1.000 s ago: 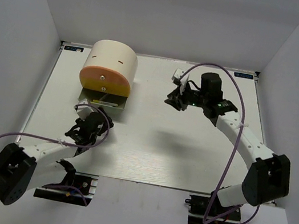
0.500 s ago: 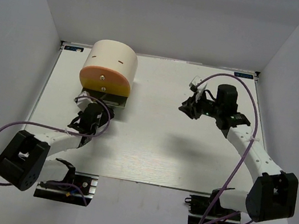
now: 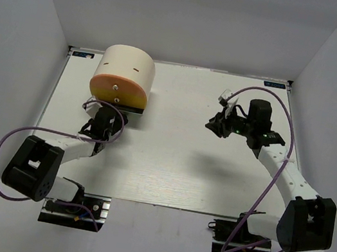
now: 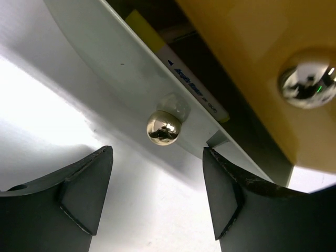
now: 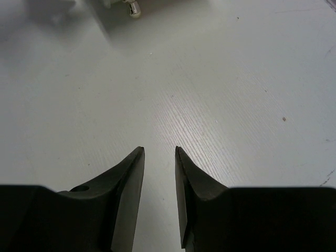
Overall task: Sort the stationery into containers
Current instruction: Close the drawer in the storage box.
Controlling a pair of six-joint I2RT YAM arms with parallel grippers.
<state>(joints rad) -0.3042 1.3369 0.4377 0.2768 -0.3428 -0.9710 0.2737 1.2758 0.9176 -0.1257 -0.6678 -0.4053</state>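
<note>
Left gripper (image 4: 157, 160): jaws wide open, empty, just short of the round knob (image 4: 164, 127) on the organiser's (image 3: 124, 72) ajar pale bottom drawer (image 4: 105, 58), a yellow-ended pen (image 4: 181, 71) inside; right gripper (image 5: 159, 152) over the worktop (image 5: 236, 79), jaws barely parted, holding nothing

Left end effector (image 4: 157, 176) wide, right (image 5: 159, 157) narrow

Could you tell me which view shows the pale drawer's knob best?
The left wrist view: the knob sits large and sharp ahead of the left gripper's open fingers. The top external view does not resolve it; the right wrist view misses it.
</note>
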